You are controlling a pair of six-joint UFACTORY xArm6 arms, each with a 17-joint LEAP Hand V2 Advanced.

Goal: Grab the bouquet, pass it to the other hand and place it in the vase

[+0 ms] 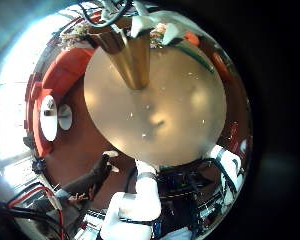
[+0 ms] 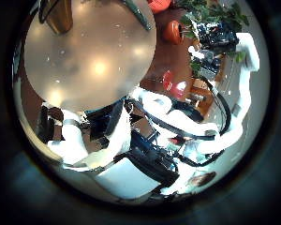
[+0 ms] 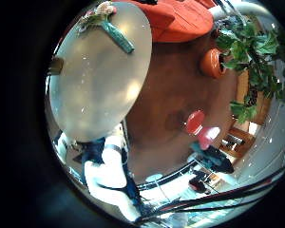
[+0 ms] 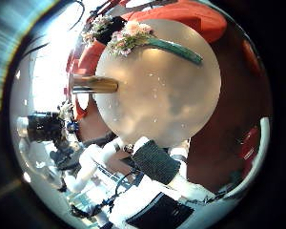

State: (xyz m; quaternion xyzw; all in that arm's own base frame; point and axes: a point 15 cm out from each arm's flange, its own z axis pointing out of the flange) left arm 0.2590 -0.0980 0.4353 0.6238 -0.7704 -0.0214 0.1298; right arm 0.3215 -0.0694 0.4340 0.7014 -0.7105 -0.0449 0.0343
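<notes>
Lying bouquet [image 4: 143,40] on round table [image 4: 172,95], vase [image 4: 93,85] apart, no legible writing

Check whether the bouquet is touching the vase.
Apart. The right thumb side palm view shows the bouquet lying at the far edge of the round table, with bare tabletop between it and the vase.

From its own palm views, the right hand [image 4: 148,162] hangs above the table, white and black fingers loosely extended and holding nothing. The left hand [image 1: 140,195] is also over the table, fingers relaxed, empty; its white arm [image 2: 192,117] bends behind it
</notes>
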